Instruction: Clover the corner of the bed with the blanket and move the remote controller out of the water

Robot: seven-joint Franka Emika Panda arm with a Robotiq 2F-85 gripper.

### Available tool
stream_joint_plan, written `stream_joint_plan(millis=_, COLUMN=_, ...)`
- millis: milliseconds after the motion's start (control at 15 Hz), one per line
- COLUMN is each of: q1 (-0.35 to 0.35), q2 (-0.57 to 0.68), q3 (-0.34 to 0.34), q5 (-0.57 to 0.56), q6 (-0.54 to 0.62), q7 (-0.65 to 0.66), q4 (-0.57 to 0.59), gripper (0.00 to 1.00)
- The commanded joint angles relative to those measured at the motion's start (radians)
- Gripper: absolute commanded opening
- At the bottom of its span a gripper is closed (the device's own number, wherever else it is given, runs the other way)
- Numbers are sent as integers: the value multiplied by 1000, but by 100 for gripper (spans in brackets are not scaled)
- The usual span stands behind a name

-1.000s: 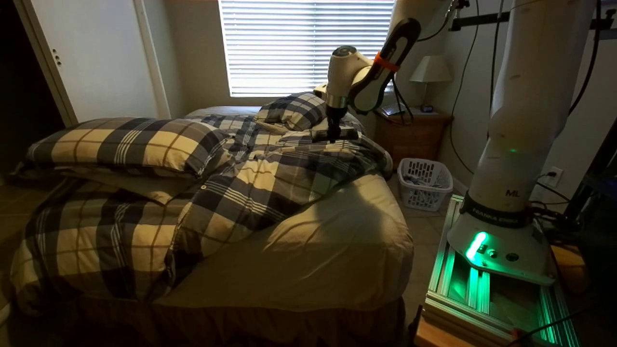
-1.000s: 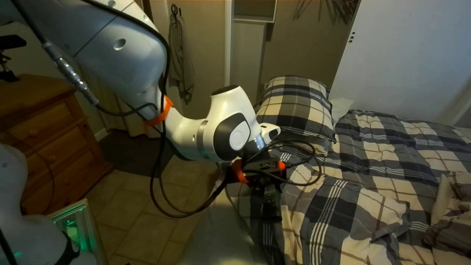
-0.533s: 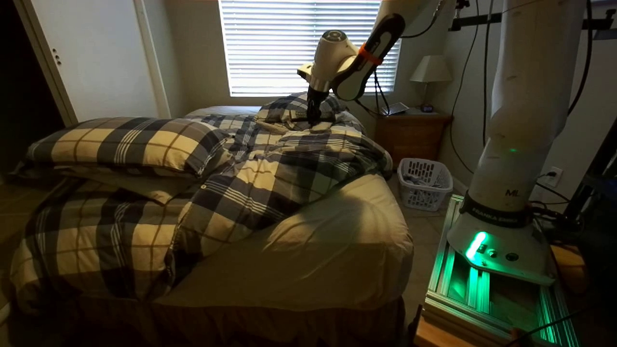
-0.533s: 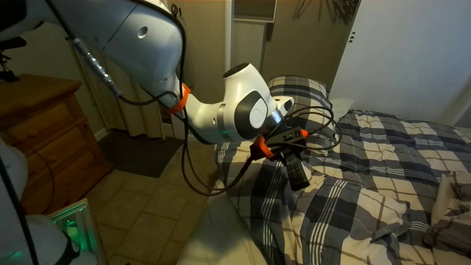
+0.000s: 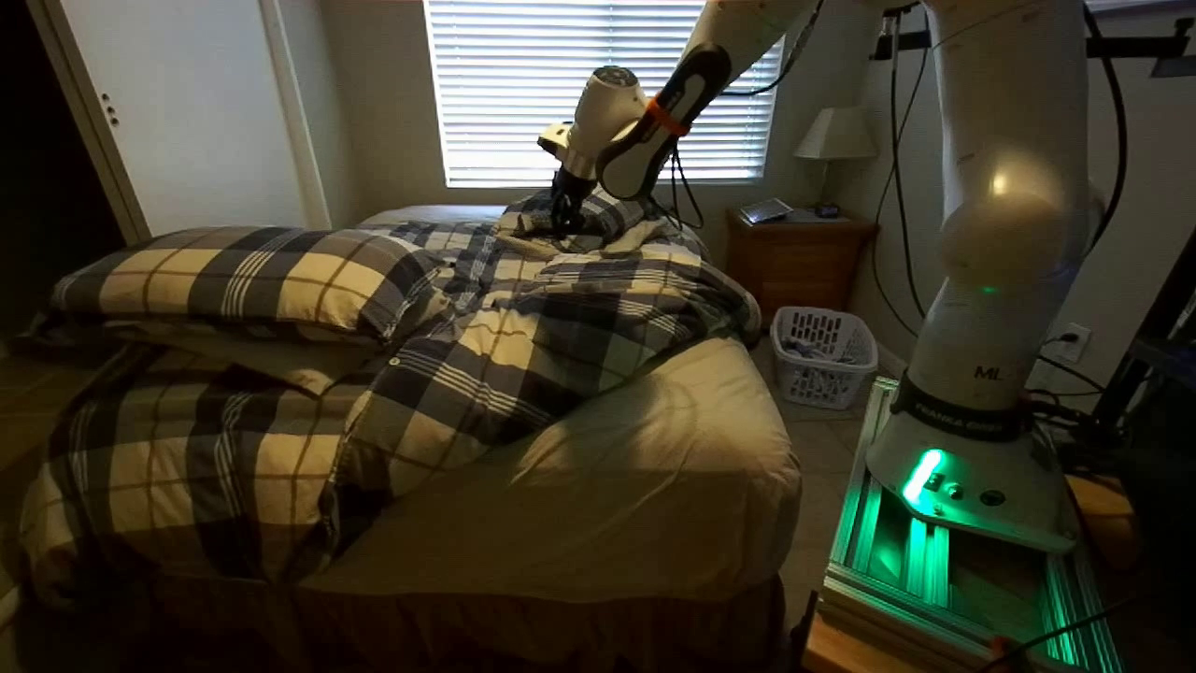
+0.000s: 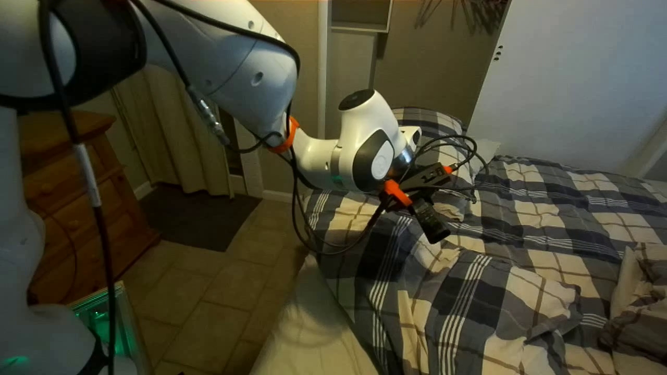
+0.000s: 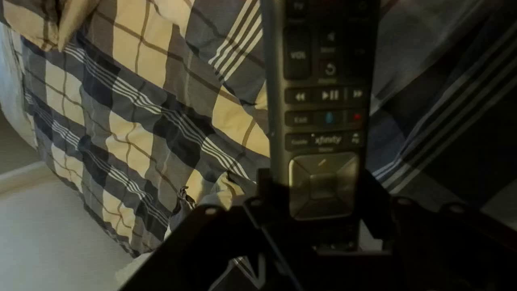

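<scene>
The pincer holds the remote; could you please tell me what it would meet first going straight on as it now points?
Probably the blanket: the pincer points down toward it, gripping the remote. How high it hangs, and whether the remote would touch first, is hard to tell.

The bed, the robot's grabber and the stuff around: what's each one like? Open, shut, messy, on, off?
Gripper, shut on the Xfinity remote control
Xfinity remote control, held at a tilt
Plaid comforter, rumpled
Mattress corner, not covered
Window blinds, lowered
Table lamp, looks off
Laundry basket, holding cloth
Dresser drawers, look shut
Robot base light, glowing green
</scene>
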Motion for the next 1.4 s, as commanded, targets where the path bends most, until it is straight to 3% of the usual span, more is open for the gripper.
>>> stream_joint_plan(millis=0, q1=-78, q2=101, q3=106, q5=87, q6=-56, q7=-164, q4=156, gripper=28)
stream_joint_plan(millis=267, q1=-107, q2=192, q3=167, q5=111, q6=-115, q7=-249, q4=284, gripper=28)
stream_joint_plan(millis=333, q1=-38, q2=128, q3=78, q5=126, q6=-69, q7=-215, q4=185, gripper=28)
stream_joint_plan(millis=400, q1=-34, q2=143, q3=77, q5=133, q6=-73, q7=-219, q4=200, gripper=53)
stream_joint_plan(millis=867, q1=-12, q2=147, q3=53, q5=135, q6=-73, q7=-213, q4=199, gripper=53)
stream_joint_plan(millis=933, q1=-19, q2=165, q3=61, q5=127, q6=-45, q7=-239, q4=218, gripper=28)
stream_joint_plan(millis=1133, q1=-26, q2=206, q3=72, q5=93, q6=-7, q7=-380, q4=277, gripper=28)
stream_joint_plan(millis=1200, q1=-72, q2=221, q3=126, q5=70, q6=-2, q7=-423, q4=292, gripper=28)
stream_joint_plan(millis=1333, q1=-98, q2=254, q3=173, q5=79, q6=8, q7=-534, q4=332, gripper=28)
